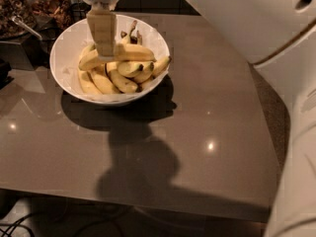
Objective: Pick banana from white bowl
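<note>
I am holding the gripper (104, 53) at a slant inside the white bowl (63, 48), its tip at the banana (134, 52) lying topmost across the pile (116, 79), easiest to reach, though I cannot tell if the claw is gripping.

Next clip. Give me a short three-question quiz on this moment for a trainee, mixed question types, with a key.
1. True or false: the white bowl stands on the floor, not on the table.
2. Where is the gripper? A) over the table, to the right of the bowl; B) over the bowl, at the long banana on top of the pile; C) out of view.
3. Fill in: besides the long banana, the bowl holds several shorter ____.
Key: 1 false; 2 B; 3 bananas.
</note>
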Tool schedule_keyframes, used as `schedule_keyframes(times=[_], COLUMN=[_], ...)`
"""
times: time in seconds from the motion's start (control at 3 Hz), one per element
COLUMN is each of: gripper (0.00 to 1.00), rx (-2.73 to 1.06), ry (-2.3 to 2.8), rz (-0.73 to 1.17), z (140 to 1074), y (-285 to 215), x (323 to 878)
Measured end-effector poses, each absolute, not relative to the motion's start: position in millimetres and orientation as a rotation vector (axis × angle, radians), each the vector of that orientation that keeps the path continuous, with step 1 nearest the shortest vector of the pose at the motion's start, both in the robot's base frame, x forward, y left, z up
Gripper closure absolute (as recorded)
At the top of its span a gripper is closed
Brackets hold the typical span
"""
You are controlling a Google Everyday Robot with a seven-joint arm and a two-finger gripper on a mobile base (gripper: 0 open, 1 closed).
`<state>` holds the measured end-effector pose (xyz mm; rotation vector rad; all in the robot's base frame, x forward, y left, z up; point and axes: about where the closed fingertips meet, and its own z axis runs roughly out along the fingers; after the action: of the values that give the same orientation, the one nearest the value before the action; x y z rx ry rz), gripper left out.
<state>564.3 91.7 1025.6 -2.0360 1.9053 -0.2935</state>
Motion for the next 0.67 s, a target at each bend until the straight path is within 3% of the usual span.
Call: schedule_keyframes(times=[0.67], gripper=[0.31], rx=[-2.079], ry=[1.929], rz=[-0.282], z=[1001], y=[107], x=[586])
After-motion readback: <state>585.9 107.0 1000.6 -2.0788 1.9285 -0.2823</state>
